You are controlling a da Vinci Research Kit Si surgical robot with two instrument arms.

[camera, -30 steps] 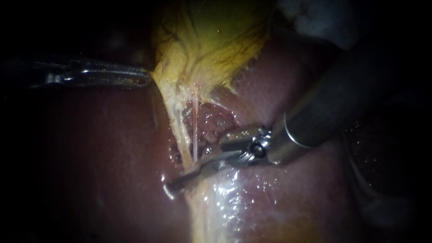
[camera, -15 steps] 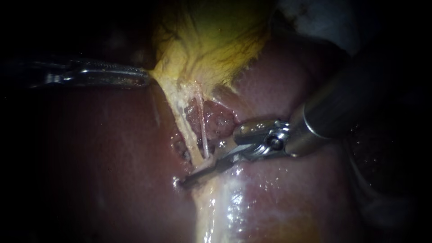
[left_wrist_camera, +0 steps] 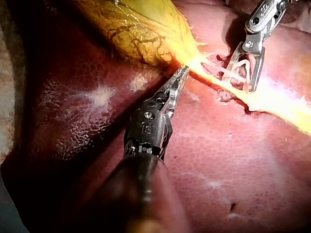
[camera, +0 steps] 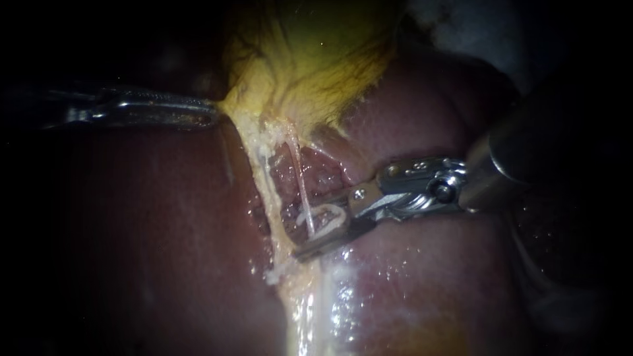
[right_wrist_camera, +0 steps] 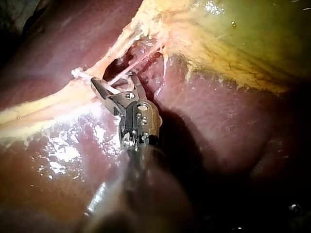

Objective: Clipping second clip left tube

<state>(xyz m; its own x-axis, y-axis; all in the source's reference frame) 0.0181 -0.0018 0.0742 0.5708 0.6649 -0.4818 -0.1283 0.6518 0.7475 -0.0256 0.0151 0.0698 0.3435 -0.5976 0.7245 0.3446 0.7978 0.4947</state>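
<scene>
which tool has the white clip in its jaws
The right tool, entering from the right: a white clip sits between its jaws, at the thin tube. The left tool holds only the yellow edge of the gallbladder.

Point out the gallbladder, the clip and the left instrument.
gallbladder (camera: 316,59), endoscope view: its yellow-green wall.
clip (camera: 328,212), endoscope view: its white loop.
left instrument (left_wrist_camera: 183,73), left wrist view: its jaw tips, at the gallbladder's edge.

Dark red liver (camera: 151,231), wet — yellow-green gallbladder (camera: 310,59) lying on it, pale tissue band (camera: 303,310) across it.
</scene>
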